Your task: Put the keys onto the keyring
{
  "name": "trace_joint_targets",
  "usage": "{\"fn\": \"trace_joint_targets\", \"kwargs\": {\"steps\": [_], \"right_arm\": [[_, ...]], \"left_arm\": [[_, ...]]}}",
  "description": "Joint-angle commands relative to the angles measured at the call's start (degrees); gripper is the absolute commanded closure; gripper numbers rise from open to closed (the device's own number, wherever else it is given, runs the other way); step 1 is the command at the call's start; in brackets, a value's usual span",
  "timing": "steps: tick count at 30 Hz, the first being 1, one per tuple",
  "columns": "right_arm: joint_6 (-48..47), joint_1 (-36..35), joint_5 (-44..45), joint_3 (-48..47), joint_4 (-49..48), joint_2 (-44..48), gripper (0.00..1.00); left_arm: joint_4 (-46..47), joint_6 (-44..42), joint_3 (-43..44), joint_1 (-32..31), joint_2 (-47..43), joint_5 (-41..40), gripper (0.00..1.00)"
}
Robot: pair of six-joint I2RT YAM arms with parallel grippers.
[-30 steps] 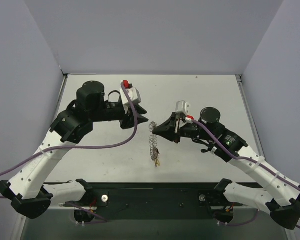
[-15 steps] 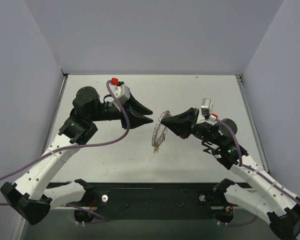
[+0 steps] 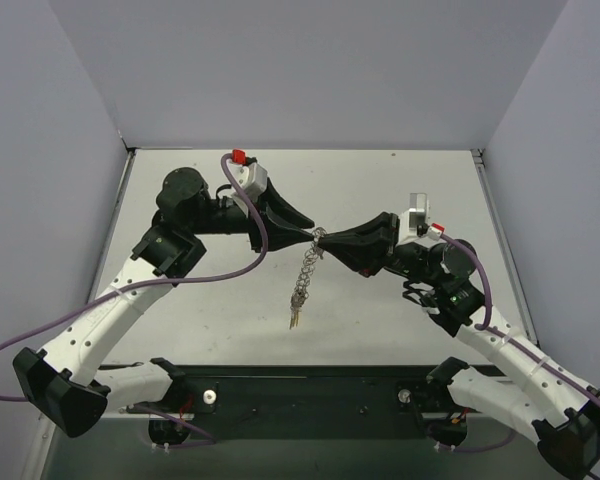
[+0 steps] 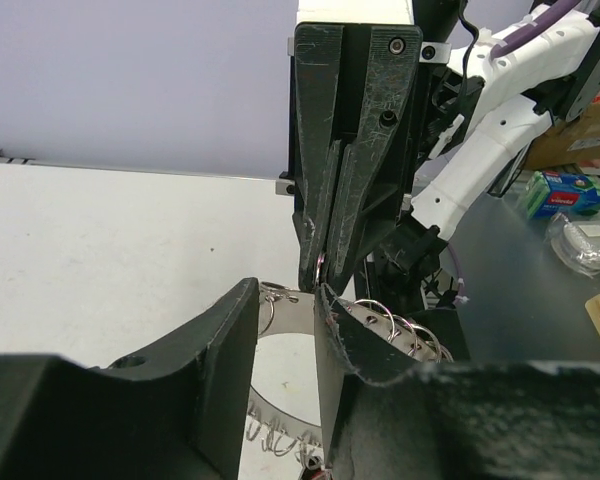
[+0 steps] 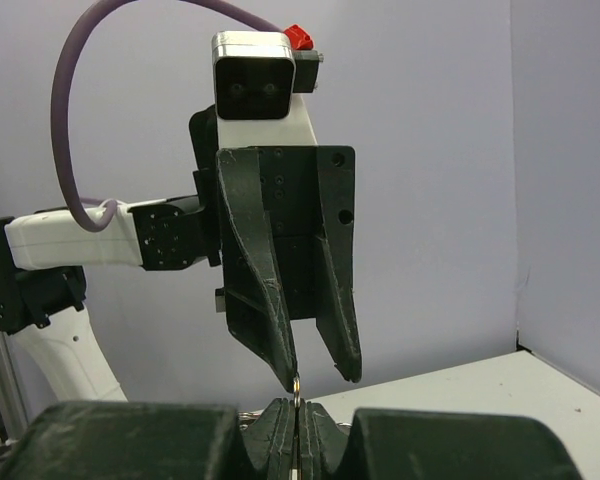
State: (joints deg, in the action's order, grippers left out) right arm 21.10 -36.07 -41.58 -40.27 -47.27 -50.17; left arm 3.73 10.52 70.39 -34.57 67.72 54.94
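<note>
The keyring [image 3: 305, 272] hangs from between the two grippers, well above the table, seen edge-on with its scalloped rim. The keys [image 3: 294, 319] dangle in a small cluster at its lower end. My right gripper [image 3: 328, 240] is shut on the keyring's top edge; in the right wrist view [image 5: 298, 408] a sliver of ring [image 5: 297, 384] sticks out of its closed tips. My left gripper [image 3: 313, 234] faces it tip to tip and is open. In the left wrist view [image 4: 288, 290] its jaws straddle the ring's band [image 4: 288, 318]. One left fingertip [image 5: 288, 372] touches the ring.
The grey table [image 3: 200, 310] lies below, with walls on the left, back and right. A purple cable [image 3: 250, 262] loops over the left arm. Both arms meet over the table's middle.
My left gripper has moved right to meet the right gripper's tips at the keyring. The right gripper has lifted the ring, which now hangs straight down with the keys lowest.
</note>
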Motion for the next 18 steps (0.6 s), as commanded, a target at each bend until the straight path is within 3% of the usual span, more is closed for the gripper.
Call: {"fn": "trace_joint_targets", "kwargs": {"steps": [1,16,18], "right_arm": [[0.7,0.1,-1.7,-1.5,-10.2,0.3,1.0],[1.6,0.1,-1.0,-1.0,-11.8,0.4,1.0],[1.7,0.1,-1.2,-0.9,-12.1,0.5,1.0]], "left_arm": [[4.4,1.3,1.5,-0.2,0.1,2.5,0.63],[3.2,0.5,1.7,-1.8,1.5,2.1,0.64],[3.3,0.5,1.9,-2.1,1.8,2.1,0.68]]}}
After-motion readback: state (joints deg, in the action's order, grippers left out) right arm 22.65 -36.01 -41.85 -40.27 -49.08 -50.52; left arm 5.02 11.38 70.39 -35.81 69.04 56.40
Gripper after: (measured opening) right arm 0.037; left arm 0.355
